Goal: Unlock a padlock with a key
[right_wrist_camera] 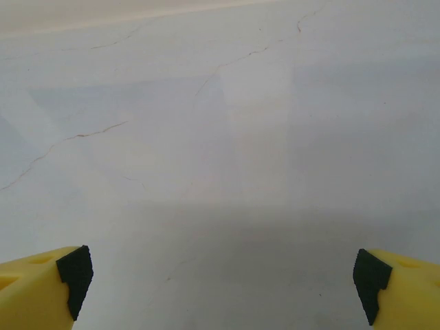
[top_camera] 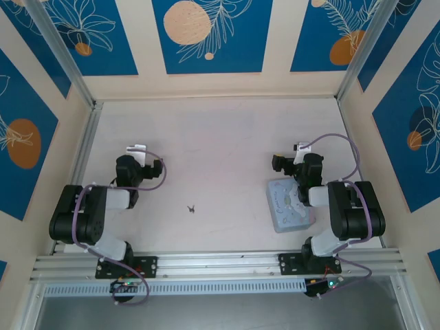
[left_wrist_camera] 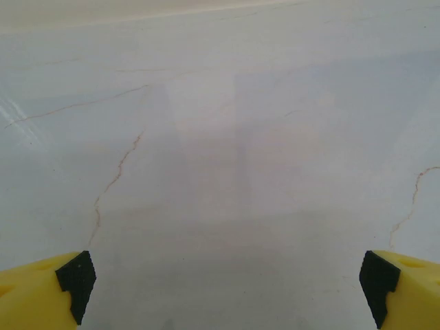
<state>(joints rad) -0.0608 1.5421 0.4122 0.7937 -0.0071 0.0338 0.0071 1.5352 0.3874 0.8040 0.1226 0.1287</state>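
Note:
The key (top_camera: 192, 207) is a tiny dark sliver lying on the pale table between the two arms, nearer the front. The padlock is out of view. My left gripper (top_camera: 137, 149) (left_wrist_camera: 227, 282) hovers over bare table up and to the left of the key. It is open, its yellow fingers (left_wrist_camera: 41, 292) wide apart with nothing between them. My right gripper (top_camera: 300, 147) (right_wrist_camera: 223, 278) is open too, over bare table far right of the key, with nothing between its fingers (right_wrist_camera: 402, 285).
A pale blue rectangular tin (top_camera: 283, 206) lies at the front right, partly under the right arm. An aluminium rail (top_camera: 220, 261) runs along the near edge. Patterned blue and cream walls close in the table (top_camera: 220, 137) on three sides.

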